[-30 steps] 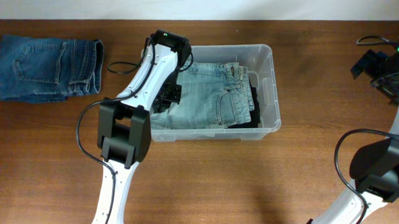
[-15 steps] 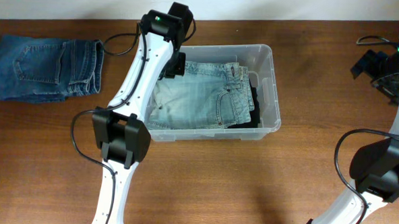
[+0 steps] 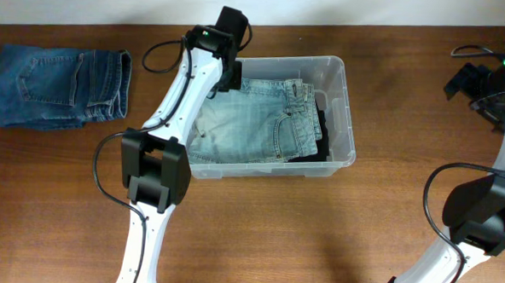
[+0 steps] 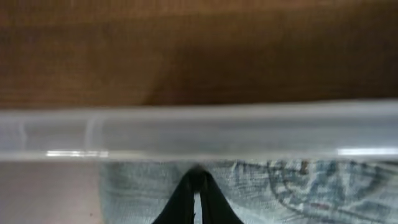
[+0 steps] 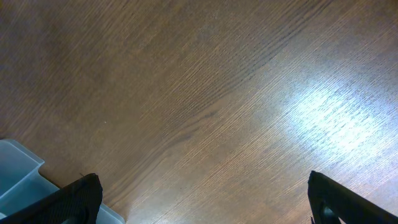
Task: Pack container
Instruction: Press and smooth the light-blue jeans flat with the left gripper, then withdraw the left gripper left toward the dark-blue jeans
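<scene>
The container (image 3: pixel 350 112) is a clear plastic bin in the middle of the table. It holds folded light-blue jeans (image 3: pixel 253 120) lying on a black garment (image 3: pixel 323 132). My left gripper (image 3: pixel 229 74) hovers over the bin's back left corner. In the left wrist view its fingers (image 4: pixel 198 186) are shut and empty just above the light jeans (image 4: pixel 311 186), with the bin's rim (image 4: pixel 199 130) beyond them. My right gripper (image 3: pixel 470 84) is far right, away from the bin. It is wide open and empty (image 5: pixel 205 205) over bare wood.
Folded dark-blue jeans (image 3: pixel 58 86) lie on the table at the far left. A corner of the bin (image 5: pixel 15 171) shows at the lower left of the right wrist view. A black cable (image 3: pixel 158 56) loops beside the left arm.
My left gripper has risen from the left middle of the bin and moved back to its back left corner. The light jeans stay in the bin. The right arm has not moved.
</scene>
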Available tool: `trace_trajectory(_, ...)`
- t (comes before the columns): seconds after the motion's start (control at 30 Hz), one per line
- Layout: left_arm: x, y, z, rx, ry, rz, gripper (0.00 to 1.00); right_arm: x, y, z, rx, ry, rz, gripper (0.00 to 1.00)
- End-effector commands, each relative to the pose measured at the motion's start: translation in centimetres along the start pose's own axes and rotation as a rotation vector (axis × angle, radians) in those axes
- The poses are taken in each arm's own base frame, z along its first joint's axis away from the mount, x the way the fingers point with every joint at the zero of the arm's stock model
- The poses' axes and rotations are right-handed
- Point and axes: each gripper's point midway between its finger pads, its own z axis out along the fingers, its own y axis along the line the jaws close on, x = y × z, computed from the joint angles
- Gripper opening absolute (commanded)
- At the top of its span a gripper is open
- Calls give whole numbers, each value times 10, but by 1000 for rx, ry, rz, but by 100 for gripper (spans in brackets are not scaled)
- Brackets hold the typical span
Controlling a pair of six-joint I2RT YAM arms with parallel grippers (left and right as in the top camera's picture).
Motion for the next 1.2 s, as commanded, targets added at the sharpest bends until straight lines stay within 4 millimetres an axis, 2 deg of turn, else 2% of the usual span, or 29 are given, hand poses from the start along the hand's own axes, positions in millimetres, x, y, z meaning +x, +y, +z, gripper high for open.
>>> trace_trajectory(0.0, -7, 0, -7, 10, -32, -14, 7, 0, -3, 2, 14, 1, 14, 98)
trace_trajectory(0.23, -7, -2, -2, 12, -38, -15, 7, 0, -3, 2, 14, 1, 14, 98)
trace_trajectory(0.43, 7, -1, 18, 0, 1, -7, 7, 0, -3, 2, 14, 1, 14, 98)
trace_trajectory(0.57, -6, 4, 5, -21, -51, -15, 7, 0, -3, 2, 15, 1, 14, 98)
trace_trajectory(0.7, -29, 7, -36, -7, -149, -24, 8, 0, -3, 2, 14, 1, 14, 98)
trace_trajectory(0.73, -33, 8, -45, -1, -169, -29, 13, 0, -3, 2, 14, 1, 14, 98)
trace_trajectory(0.83, -46, 13, -90, 24, -256, -49, 18, 0, -3, 2, 14, 1, 14, 98)
trace_trajectory(0.9, -52, 25, -128, 22, -321, -66, 23, 0, -3, 2, 14, 1, 14, 98)
trace_trajectory(0.97, -54, 45, -151, -37, -363, -91, 24, 0, -3, 2, 15, 1, 14, 98)
trace_trajectory(1.0, -54, 57, -161, -78, -381, -104, 29, 0, -3, 2, 14, 1, 14, 98)
trace_trajectory(1.03, -52, 87, -177, -187, -405, -138, 46, 0, -3, 2, 15, 1, 14, 98)
trace_trajectory(1.07, -51, 101, -181, -237, -408, -153, 53, 0, -3, 2, 14, 1, 14, 98)
trace_trajectory(1.13, -48, 130, -182, -337, -400, -183, 58, 0, -3, 2, 14, 1, 14, 98)
trace_trajectory(1.17, -47, 142, -181, -372, -393, -198, 66, 0, -3, 2, 15, 1, 14, 98)
